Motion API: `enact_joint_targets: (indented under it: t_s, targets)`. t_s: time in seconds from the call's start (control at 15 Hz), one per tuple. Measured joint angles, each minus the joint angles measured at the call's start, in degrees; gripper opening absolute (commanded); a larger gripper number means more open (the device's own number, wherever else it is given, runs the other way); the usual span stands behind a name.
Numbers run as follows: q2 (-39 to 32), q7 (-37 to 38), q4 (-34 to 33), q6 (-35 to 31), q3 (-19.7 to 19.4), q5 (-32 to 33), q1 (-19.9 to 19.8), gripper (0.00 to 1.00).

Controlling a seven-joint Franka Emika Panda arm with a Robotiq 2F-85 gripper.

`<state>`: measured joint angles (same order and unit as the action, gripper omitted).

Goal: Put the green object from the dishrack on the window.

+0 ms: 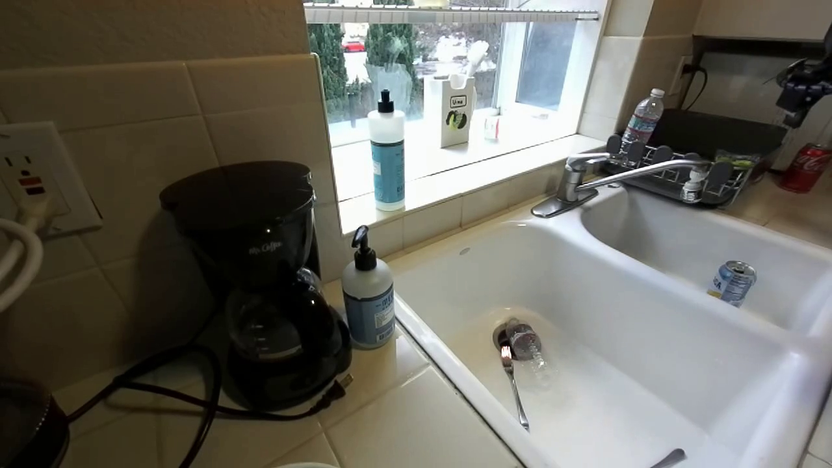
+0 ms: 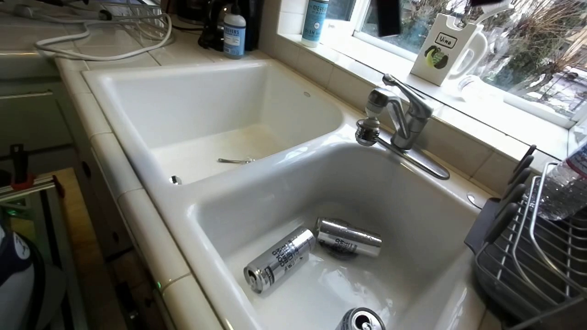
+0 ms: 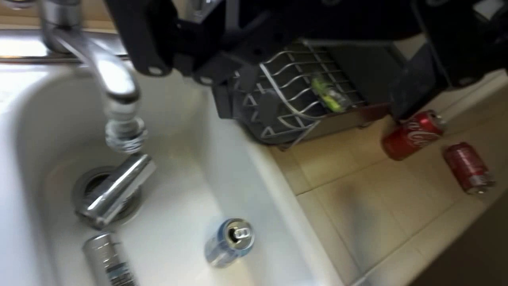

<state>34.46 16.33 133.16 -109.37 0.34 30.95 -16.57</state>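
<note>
The green object (image 3: 328, 95), a small bright green item with a clear part, lies in the dark dishrack (image 3: 347, 121) with its wire grid. In an exterior view the green object (image 1: 734, 159) shows inside the dishrack (image 1: 695, 130). My gripper (image 3: 311, 111) is open and empty, its fingers wide apart, with the rack and green object seen between them. In an exterior view the gripper (image 1: 803, 97) is above the rack's right end. The window (image 1: 546, 65) with its pale sill (image 1: 494, 159) is behind the sink; the window also shows in an exterior view (image 2: 541, 68).
The faucet (image 1: 640, 172) stands between rack and sill. A water bottle (image 1: 643, 120) leans in the rack. The sill holds a white jug (image 2: 449, 50) and a blue soap bottle (image 1: 388, 162). Red cans (image 3: 412, 135) lie beside the rack. The white sink (image 2: 197, 197) holds several cans.
</note>
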Motion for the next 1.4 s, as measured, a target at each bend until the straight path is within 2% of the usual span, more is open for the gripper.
enact_joint_targets:
  t_s: [0.13, 0.47, 0.73, 1.0, 1.2, 1.4]
  targets:
    - [-2.5, 1.3, -2.2, 0.0, -0.3, 1.8, -1.7, 1.0]
    - [-4.7, 2.4, -3.6, 0.0, -0.6, 2.2, -1.3, 1.0]
    - [-8.4, -8.1, -8.9, -0.1, -5.1, 3.3, -0.8, 1.0]
    - [-19.2, -19.2, -18.4, 0.1, -9.5, 7.1, -0.9, 1.0]
    - [-27.7, -22.3, -25.0, 0.5, -12.2, 10.6, -1.1, 1.0]
    - [-33.2, -23.2, -28.7, 0.5, -15.1, 10.5, -1.5, 1.0]
